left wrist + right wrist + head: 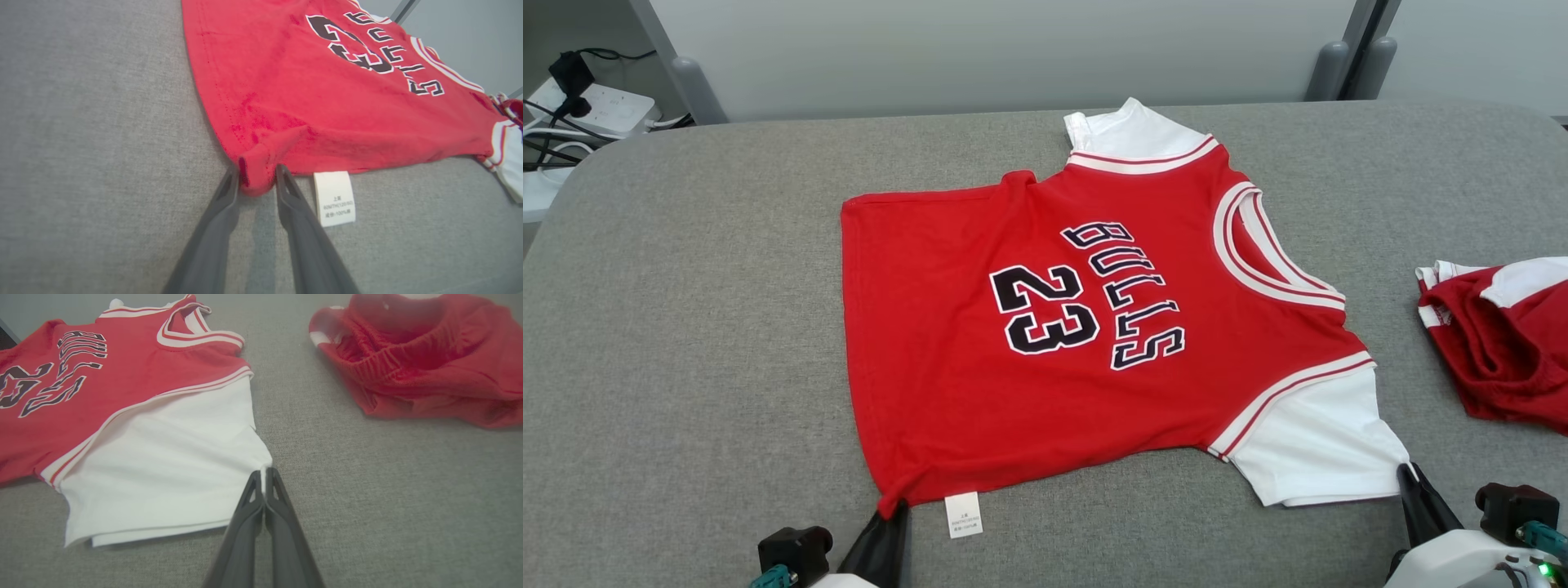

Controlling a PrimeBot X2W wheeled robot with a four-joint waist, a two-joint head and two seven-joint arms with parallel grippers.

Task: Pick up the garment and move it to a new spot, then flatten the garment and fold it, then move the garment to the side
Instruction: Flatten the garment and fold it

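Now the jersey (1094, 343) lies flat on the table (686, 327), print up, hem to the robot's left and collar to its right, so its long axis runs across the robot. Its whole body stretches away from both grippers, which sit at its near edge. The left gripper (258, 171) pinches the bunched red hem corner beside the label (335, 198). The right gripper (264, 473) is pressed together on the corner of the near white sleeve. Each arm has the corner on its own side, with the near edge spanning between them. Judging by this, a fold would carry that edge up and away, toward the far side. A second red garment (1503, 343) lies apart to the right.
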